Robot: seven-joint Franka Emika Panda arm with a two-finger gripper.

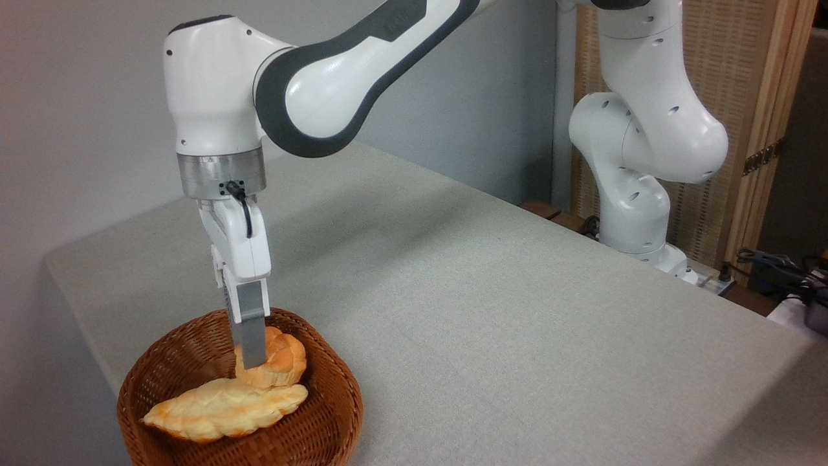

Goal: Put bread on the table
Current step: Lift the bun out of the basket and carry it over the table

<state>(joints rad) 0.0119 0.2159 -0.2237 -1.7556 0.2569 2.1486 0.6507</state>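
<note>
Golden-orange knotted bun (279,360) inside brown wicker basket (323,421), my end effector (252,353) at it, grip unclear; move to grey-green worktop (491,310), 3 o'clock, remains.

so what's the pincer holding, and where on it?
Cannot tell for sure: the pincer is down on the round bun's left side in the basket; only one finger shows.

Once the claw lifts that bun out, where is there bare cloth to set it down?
The table is bare everywhere right of the wicker basket, out to the arm's base, and behind the basket to the wall. Only the basket is crowded: the bun rests against the braided loaf, with the claw down at the bun.
</note>
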